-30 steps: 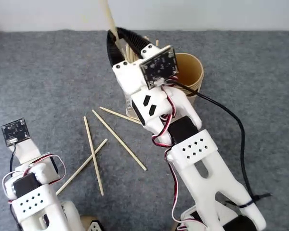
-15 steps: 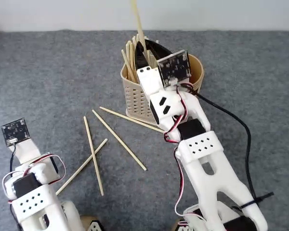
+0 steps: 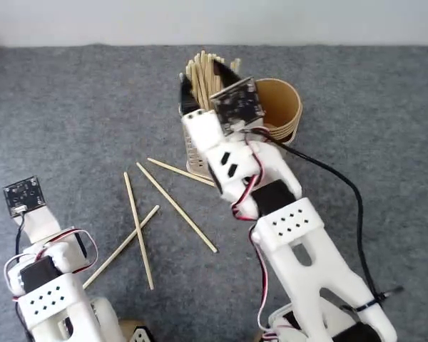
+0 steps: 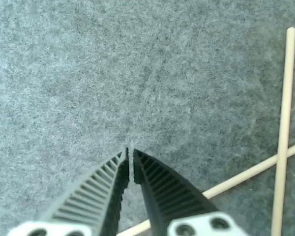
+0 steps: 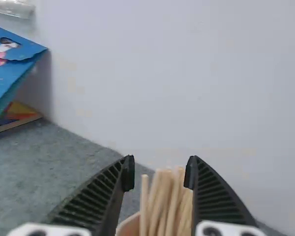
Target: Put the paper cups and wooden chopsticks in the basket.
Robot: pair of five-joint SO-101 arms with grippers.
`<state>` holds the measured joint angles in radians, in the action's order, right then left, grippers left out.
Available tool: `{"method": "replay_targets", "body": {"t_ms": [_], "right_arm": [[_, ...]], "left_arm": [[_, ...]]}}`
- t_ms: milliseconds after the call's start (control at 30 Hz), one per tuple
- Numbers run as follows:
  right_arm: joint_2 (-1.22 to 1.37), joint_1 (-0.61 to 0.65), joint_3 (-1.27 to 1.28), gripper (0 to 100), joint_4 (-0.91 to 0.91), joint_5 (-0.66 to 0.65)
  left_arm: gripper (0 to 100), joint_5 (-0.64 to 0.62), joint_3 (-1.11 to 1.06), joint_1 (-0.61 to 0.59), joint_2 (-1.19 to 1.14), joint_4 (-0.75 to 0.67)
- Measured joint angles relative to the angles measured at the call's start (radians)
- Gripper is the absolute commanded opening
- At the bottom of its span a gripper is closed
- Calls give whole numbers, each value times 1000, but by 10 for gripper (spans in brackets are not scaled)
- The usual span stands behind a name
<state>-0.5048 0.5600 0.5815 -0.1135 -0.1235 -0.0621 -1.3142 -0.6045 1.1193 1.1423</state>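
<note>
While the right gripper [image 5: 160, 166] hangs over the beige perforated plastic basket [image 3: 192, 153] with its jaws apart, a bundle of wooden chopsticks [image 3: 207, 71] stands upright in that basket, its tips between the jaws. The basket sits at 12 o'clock on the grey felt-like table cover [image 3: 71, 107]. A stack of brown paper cups [image 3: 285, 107] stands inside it, in its right part. Four loose wooden chopsticks [image 3: 177, 208] lie flat on the cover at the basket's 7 o'clock, two of them crossing. The left gripper [image 4: 131, 156], at the table's 7 o'clock, has its jaws together on nothing, with two crossed chopsticks [image 4: 284, 123] lying near its tips.
</note>
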Motion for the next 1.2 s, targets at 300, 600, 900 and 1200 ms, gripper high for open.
{"method": "replay_targets", "body": {"t_ms": [300,600,900,1200], "right_arm": [[112,133,-245,162,-462,0],[434,144,-445,165,-698,0],[684,167,-582,165,-744,-91],[957,186,-729,166,-744,-123]], "left_arm": [[14,0,0,0,0,0],[14,0,0,0,0,0],[14,0,0,0,0,0],[14,0,0,0,0,0]]}}
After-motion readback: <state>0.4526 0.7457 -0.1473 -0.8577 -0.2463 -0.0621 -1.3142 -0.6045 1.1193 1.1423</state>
